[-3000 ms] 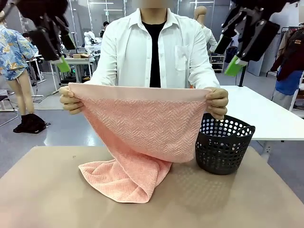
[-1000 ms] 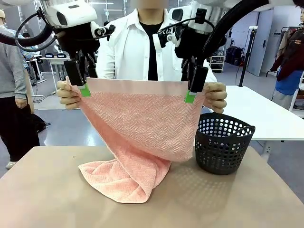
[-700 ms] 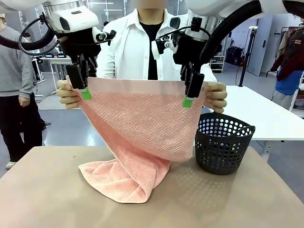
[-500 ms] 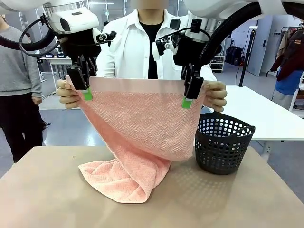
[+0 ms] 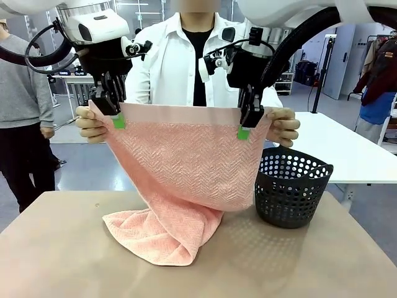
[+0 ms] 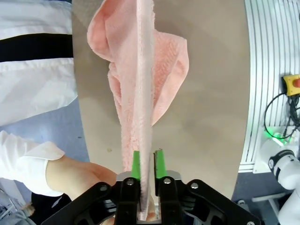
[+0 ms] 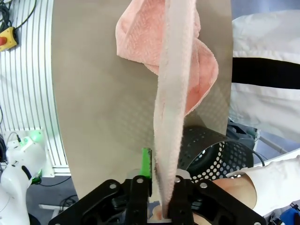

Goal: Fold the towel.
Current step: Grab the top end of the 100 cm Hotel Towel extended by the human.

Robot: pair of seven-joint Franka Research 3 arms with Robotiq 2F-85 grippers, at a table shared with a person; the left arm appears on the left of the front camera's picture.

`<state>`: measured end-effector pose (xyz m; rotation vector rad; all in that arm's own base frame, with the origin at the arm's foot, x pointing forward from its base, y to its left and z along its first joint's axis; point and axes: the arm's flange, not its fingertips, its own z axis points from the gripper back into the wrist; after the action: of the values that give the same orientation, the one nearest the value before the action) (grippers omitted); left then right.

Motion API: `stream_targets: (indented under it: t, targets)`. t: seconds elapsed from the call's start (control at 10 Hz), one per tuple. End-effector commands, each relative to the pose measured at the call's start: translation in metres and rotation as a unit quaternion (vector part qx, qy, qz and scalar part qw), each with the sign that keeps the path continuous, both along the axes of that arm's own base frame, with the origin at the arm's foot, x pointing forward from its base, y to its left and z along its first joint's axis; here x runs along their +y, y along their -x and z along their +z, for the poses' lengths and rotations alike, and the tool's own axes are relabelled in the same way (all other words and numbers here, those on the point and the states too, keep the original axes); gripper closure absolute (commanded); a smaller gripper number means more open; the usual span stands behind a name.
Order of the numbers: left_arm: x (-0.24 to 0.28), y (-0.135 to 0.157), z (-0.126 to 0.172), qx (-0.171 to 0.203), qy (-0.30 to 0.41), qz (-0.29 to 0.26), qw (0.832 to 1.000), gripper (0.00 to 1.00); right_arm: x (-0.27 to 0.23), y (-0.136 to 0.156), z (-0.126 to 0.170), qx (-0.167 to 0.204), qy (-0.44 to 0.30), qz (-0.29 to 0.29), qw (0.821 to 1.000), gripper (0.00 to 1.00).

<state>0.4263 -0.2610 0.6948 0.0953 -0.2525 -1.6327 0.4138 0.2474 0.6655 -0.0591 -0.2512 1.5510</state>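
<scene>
Towel (image 5: 186,161) hangs by its plain top band, left gripper (image 5: 118,121) and right gripper (image 5: 243,131) each clamped on it inside the person's hands (image 5: 91,124); lower end bunched mid-table (image 5: 56,248), near the basket (image 5: 291,195).

room check | my worktop (image 5: 49,248): plain tan top, matte | floor (image 5: 80,171): grey-blue, kinda glossy | right side: long white table (image 5: 353,149), clothes rack (image 5: 379,74) with hanging stuff behind it | back: glass partitions (image 5: 146,11), another desk (image 5: 69,79) | light: bright, even, indoor
</scene>
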Motion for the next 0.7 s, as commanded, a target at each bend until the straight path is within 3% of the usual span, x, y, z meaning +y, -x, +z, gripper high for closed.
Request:
stream_targets:
  t: [0.0, 0.5, 0.6]
  targets:
    - [0.002, 0.002, 0.003, 0.006, 0.003, -0.013, 1.000, 1.00, 0.000, 0.004, -0.005, -0.007, 0.008, -0.017, 1.000, 1.00]
    - [0.012, 0.003, -0.008, -0.001, 0.015, -0.021, 1.000, 1.00, 0.000, 0.000, 0.000, 0.000, 0.000, -0.004, 1.000, 1.00]
    - [-0.001, 0.000, 0.000, 0.000, -0.001, -0.003, 1.000, 1.00, 0.000, 0.000, 0.000, 0.000, 0.000, -0.004, 1.000, 1.00]
